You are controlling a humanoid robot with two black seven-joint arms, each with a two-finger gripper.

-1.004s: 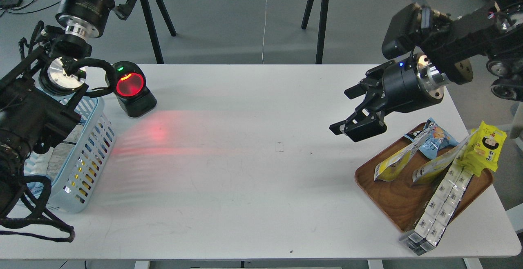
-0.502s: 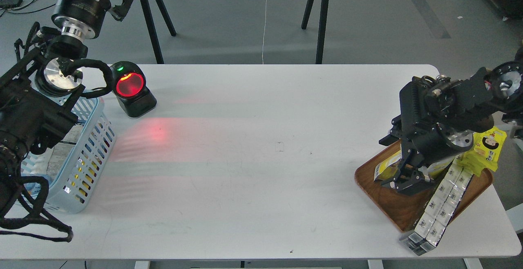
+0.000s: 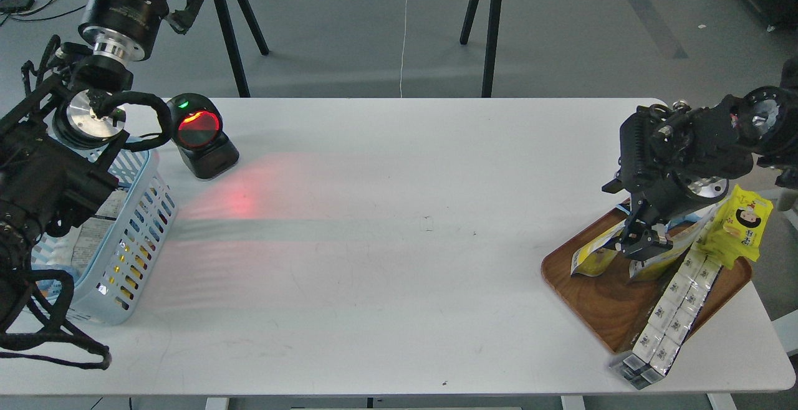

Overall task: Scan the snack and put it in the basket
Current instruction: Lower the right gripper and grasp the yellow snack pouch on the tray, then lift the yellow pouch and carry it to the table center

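Two yellow and pale grey-white snack pouches lie on the brown wooden tray (image 3: 564,276) at the right: one at the left (image 3: 591,257), one to its right (image 3: 651,265). My right gripper (image 3: 645,245) points down over the tray, its dark fingers spread and low on either side of the left pouch's back end, holding nothing that I can see. The light blue slotted basket (image 3: 128,235) stands at the table's left edge, partly hidden by my left arm. My left gripper (image 3: 181,5) is raised at the top left, beyond the table, open and empty.
A black barcode scanner (image 3: 199,136) with a red glowing window stands next to the basket and throws red light on the table. A bright yellow cartoon-face pack (image 3: 740,226) and a long strip of white packs (image 3: 670,310) lie on the tray's right side, the strip overhanging the front.
My right gripper came down from above the table onto the tray, then shifted back a little to the left pouch's back end. The pouches and my left arm have barely moved.
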